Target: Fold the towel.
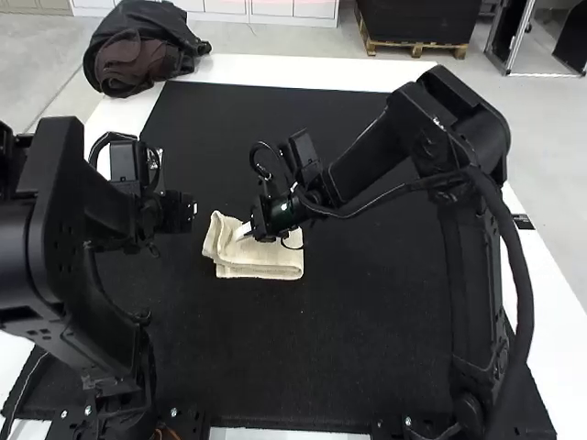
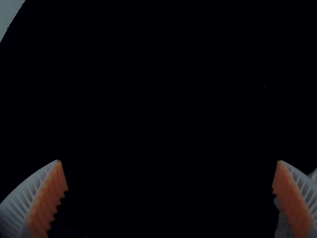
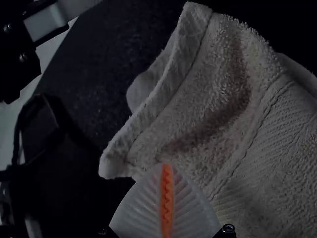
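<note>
Cream towel point(image 1: 261, 266), loosely folded, sits mid desk point(image 1: 303, 69), slightly toward its left edge. Right gripper point(image 3: 167, 164) is closed over it, probably steadying the fold; can't tell if cloth's pinched. Left gripper point(image 2: 169, 161): spread wide, empty, likely leaving clearance.

At the left of the high view, I run a matte-black left arm point(image 1: 60, 266) with bulky, rounded housings; my right arm point(image 1: 399, 147), upper right, matches, trailing a thick black cable point(image 1: 521, 275). Silvery screws point(image 1: 88, 410) dot the lower left. My left gripper point(image 1: 189, 211) and right gripper point(image 1: 242, 231) wear white, ribbed fingers point(image 3: 141, 213) with toothed orange pads point(image 2: 48, 198).
</note>
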Available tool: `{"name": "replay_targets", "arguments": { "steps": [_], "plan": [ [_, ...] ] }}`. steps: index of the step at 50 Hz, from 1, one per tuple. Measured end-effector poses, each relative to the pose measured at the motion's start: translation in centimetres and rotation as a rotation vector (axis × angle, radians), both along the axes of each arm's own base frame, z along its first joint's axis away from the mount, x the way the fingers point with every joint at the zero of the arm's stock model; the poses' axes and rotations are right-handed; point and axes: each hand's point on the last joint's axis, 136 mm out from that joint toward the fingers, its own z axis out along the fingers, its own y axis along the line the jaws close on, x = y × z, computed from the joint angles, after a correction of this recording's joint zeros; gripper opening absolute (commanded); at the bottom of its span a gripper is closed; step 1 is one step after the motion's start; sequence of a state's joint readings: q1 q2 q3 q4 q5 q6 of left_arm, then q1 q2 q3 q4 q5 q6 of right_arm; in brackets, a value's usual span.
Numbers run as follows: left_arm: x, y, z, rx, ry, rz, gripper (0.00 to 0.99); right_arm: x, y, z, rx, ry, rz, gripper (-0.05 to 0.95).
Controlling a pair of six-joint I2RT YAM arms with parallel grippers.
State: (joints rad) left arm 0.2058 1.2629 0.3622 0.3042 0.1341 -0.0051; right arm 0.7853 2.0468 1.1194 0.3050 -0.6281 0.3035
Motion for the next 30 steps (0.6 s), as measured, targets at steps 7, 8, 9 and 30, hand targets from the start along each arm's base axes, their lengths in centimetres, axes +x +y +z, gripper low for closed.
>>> {"name": "replay_targets", "arguments": {
  "steps": [7,8,9,30],
  "plan": [
    [0.0,0.0,0.0,0.000,-0.001,0.000,0.969,0.3,0.5,-0.5,0.001,0.006,0.004,-0.03],
    [0.0,0.0,0.0,0.000,-0.001,0.000,0.969,0.4,0.5,-0.5,0.002,0.007,0.006,-0.03],
    [0.0,0.0,0.0,0.000,-0.002,0.000,0.969,0.4,0.6,-0.6,0.002,0.008,0.007,-0.03],
    [0.1,0.0,0.1,0.001,-0.007,0.001,0.969,0.4,3.0,-0.8,0.023,0.007,0.042,-0.03]
  ]
}}
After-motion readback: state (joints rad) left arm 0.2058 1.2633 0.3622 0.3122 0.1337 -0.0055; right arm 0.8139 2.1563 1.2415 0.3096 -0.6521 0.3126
